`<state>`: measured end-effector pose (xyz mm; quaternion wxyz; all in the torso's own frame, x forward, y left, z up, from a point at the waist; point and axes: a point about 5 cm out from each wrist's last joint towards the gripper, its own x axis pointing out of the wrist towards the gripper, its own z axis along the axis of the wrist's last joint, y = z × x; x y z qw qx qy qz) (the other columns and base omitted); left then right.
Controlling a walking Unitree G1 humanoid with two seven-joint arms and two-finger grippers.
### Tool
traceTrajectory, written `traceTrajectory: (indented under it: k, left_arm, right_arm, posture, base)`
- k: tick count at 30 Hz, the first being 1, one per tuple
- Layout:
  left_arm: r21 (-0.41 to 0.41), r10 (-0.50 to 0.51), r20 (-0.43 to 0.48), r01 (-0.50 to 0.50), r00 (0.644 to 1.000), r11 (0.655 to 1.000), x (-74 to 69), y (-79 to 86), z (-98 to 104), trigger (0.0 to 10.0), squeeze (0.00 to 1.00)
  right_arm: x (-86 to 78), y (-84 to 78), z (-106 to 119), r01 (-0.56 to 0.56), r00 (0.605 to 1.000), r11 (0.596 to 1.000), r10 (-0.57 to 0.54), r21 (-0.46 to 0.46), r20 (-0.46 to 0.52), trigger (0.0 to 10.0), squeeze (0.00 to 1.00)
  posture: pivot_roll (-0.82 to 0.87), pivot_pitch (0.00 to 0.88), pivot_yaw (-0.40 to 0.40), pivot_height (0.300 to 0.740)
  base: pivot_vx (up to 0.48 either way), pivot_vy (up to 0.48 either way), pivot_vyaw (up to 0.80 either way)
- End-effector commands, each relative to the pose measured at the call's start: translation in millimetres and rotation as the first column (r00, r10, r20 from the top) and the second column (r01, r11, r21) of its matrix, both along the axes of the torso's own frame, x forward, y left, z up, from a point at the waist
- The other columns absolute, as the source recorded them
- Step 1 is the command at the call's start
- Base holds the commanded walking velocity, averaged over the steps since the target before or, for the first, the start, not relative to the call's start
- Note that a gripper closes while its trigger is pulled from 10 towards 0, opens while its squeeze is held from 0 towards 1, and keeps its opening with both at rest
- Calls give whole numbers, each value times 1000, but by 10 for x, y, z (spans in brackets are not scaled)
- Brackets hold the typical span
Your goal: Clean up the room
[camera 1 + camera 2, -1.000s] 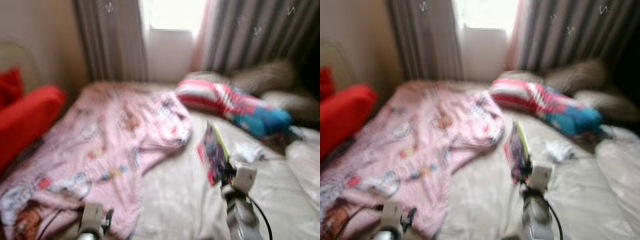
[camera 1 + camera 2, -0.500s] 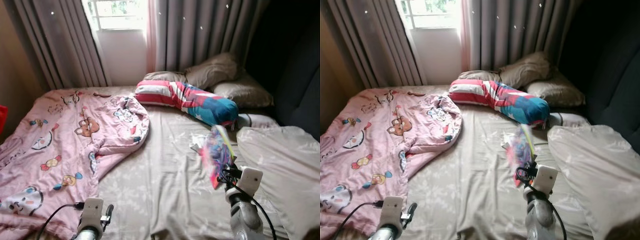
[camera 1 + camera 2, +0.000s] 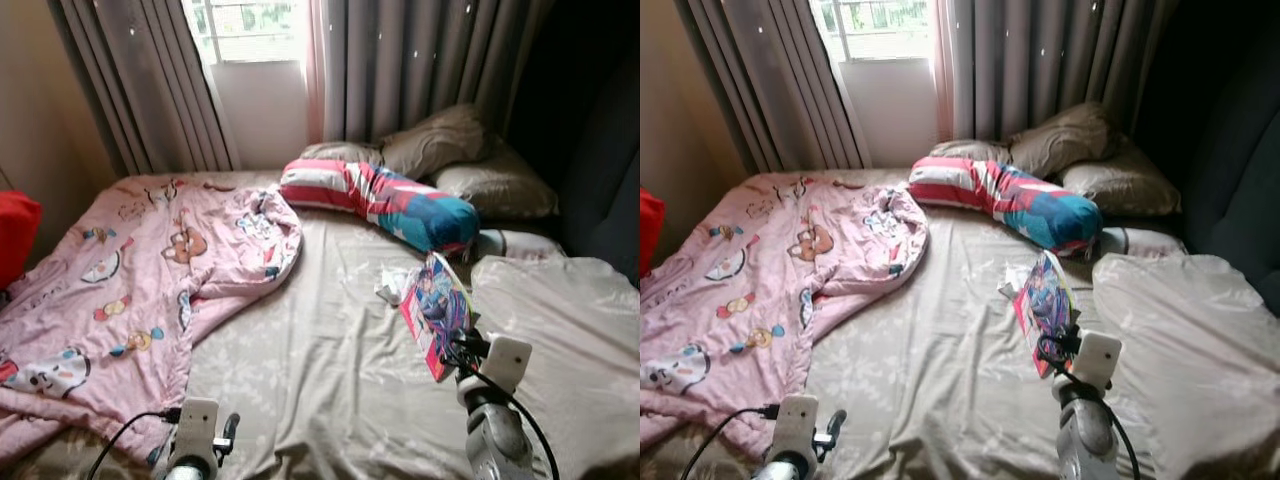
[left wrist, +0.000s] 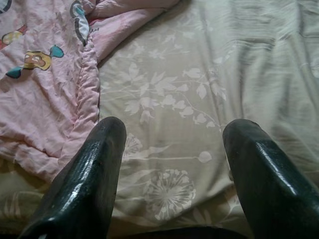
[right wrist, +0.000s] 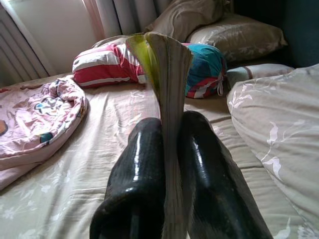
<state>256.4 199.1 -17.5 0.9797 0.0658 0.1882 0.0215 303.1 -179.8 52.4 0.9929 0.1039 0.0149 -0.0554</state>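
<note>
Pinching a thin colourful comic book [image 3: 437,312] upright, right gripper [image 5: 169,130] jaws clamped, left gripper [image 4: 172,130] jaws spread

Book [image 3: 436,308] cover art too small to read, and its lower edge is hidden behind the right gripper [image 5: 167,164] clamping it. In the right wrist view only the book's page edge shows; the cover faces away. Crumpled white item [image 3: 392,285] just past the book: can't tell what it is. Red object [image 3: 15,235] far off to the left gripper's [image 4: 172,149] outer side is cut by the frame edge. Pink blanket [image 3: 140,290] runs off the frame too. Dark area beyond the pillows [image 3: 470,160]: no detail.
</note>
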Motion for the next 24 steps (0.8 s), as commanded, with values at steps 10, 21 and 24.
traceTrajectory:
  k: [10,21,24]
  left_arm:
    - [19,-2,-5,3,1000,1000,-17,40,-5,10000,0]
    - [16,9,-4,-9,1000,1000,-25,63,-7,10000,0]
    - [15,11,-5,-11,1000,1000,-27,72,-7,10000,0]
  right_arm:
    - [49,32,113,-11,998,1000,11,-6,55,10000,0]
    - [47,37,108,-12,999,1000,13,-6,52,10000,0]
    - [44,34,105,-12,999,1000,12,-7,51,10000,0]
  posture:
    - [1,42,22,740]
    - [0,47,22,740]
    - [0,48,21,740]
  base:
    - [0,-232,0]
    - [0,-250,0]
    - [0,0,0]
